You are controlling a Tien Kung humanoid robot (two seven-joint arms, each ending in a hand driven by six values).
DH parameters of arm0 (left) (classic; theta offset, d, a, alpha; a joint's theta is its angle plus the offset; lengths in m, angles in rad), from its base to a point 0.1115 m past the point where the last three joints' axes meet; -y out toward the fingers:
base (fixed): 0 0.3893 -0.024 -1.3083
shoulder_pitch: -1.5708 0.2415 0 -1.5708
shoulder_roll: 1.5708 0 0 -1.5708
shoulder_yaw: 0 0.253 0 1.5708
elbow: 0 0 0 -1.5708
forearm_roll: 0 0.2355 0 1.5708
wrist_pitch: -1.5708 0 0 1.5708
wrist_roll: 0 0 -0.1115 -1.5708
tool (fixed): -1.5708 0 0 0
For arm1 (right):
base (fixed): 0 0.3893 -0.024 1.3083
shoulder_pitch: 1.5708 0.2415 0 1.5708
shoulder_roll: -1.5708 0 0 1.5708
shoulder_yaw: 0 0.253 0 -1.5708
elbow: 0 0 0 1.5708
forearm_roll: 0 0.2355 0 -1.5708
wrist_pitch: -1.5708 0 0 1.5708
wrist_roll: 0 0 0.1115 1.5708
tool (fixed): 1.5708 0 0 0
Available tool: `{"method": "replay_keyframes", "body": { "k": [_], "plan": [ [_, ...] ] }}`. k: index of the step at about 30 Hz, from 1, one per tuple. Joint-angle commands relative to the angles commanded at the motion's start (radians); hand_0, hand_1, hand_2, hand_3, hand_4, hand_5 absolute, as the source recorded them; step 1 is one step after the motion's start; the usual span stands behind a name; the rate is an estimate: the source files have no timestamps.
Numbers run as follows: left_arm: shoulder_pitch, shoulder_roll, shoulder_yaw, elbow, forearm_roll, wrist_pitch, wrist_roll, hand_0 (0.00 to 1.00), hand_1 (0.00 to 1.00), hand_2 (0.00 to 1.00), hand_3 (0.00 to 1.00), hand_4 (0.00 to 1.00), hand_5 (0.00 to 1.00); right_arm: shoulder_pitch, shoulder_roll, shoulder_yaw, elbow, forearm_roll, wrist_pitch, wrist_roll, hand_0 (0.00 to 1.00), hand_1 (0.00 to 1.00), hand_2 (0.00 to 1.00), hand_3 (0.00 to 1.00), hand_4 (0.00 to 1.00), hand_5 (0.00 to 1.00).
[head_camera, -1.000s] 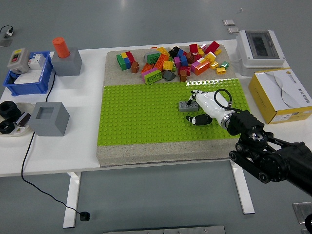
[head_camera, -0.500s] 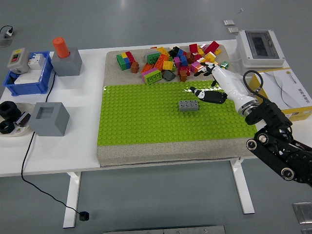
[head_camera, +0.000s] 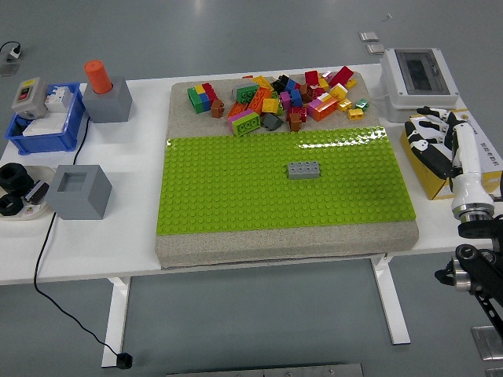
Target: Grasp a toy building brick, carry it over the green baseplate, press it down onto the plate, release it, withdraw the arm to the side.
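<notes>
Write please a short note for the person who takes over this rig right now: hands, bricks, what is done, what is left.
Right hand: empty, fingers relaxed, out at the table's right side over the yellow box.
Left hand: not in view.
Grey brick: sitting alone on the green baseplate, right of centre, nothing touching it.
Loose bricks: piled behind the plate.
Done: this brick is placed and released, arm off to the side.
Left: nothing for this brick.

The green baseplate (head_camera: pixel 236 188) is studded plastic, glossy along its far edge, on a rough, grainy beige slab (head_camera: pixel 275 243). The grey brick (head_camera: pixel 303 170) looks matt plastic, the piled bricks (head_camera: pixel 275 98) shinier. The right hand (head_camera: pixel 437 140) has smooth, glossy white shells
</notes>
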Motion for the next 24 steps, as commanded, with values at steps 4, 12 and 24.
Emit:
{"method": "replay_keyframes", "body": {
  "k": [4, 12, 24],
  "plan": [
    [-0.022, -0.016, -0.066, 0.000, 0.075, -0.001, 0.024, 0.657, 0.604, 0.587, 0.669, 0.636, 0.252, -0.014, 0.009, 0.026, -0.010, 0.135, -0.001, 0.052, 0.342, 0.476, 0.620, 0.635, 0.696, 0.398],
    [-0.053, -0.040, -0.101, 0.000, 0.169, -0.006, 0.031, 0.659, 0.604, 0.587, 0.670, 0.637, 0.251, -0.023, 0.020, 0.053, -0.004, 0.352, 0.000, 0.082, 0.340, 0.469, 0.611, 0.621, 0.713, 0.411],
    [-0.052, -0.040, -0.098, 0.000, 0.145, -0.001, 0.039, 0.660, 0.604, 0.589, 0.670, 0.638, 0.253, -0.024, 0.005, 0.091, 0.019, 0.455, -0.005, 0.101, 0.342, 0.466, 0.607, 0.617, 0.710, 0.393]
  ]
}}
